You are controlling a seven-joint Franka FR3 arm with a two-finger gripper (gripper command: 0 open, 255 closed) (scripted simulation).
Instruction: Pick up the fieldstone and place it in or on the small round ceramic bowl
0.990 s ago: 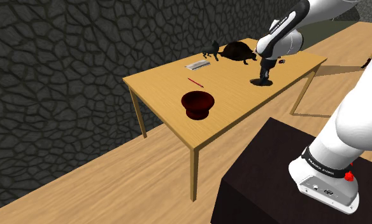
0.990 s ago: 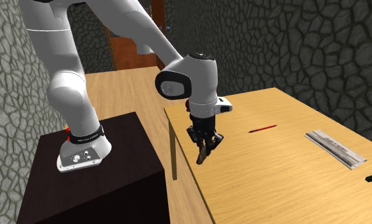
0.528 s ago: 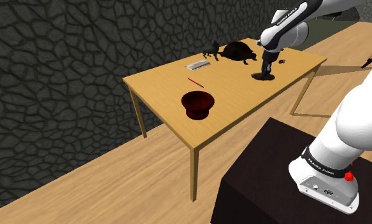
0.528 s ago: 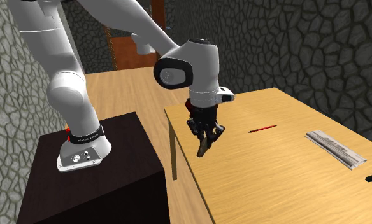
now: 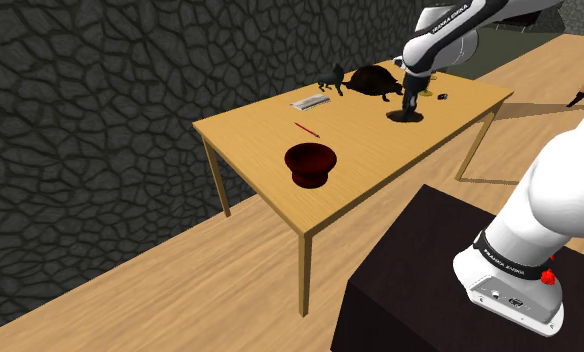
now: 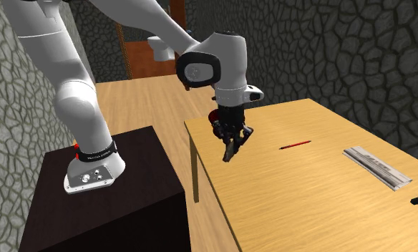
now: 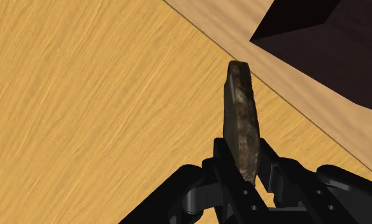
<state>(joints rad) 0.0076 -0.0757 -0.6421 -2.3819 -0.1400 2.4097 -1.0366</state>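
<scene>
Rising and shifting since the earlier frames, the black gripper (image 6: 232,145) is now hanging higher above the wooden table (image 6: 300,200), and in the shoulder view it is sitting closer to the dark turtle figure (image 5: 375,80). Its two fingers are clamping a fieldstone (image 7: 241,121), a flat brown-grey slab held edge-on and sticking out past the fingertips. In the second exterior view the stone is hovering clear of the tabletop near the table end beside the dark stand (image 6: 107,207). In the shoulder view a dark red round bowl (image 5: 311,162) is sitting well apart from the gripper (image 5: 408,108), toward that view's left. A thin red pencil (image 5: 307,130) is lying just beyond the bowl, and a flat grey strip (image 5: 309,102) is lying farther back, next to a small black animal figure (image 5: 331,77).
</scene>
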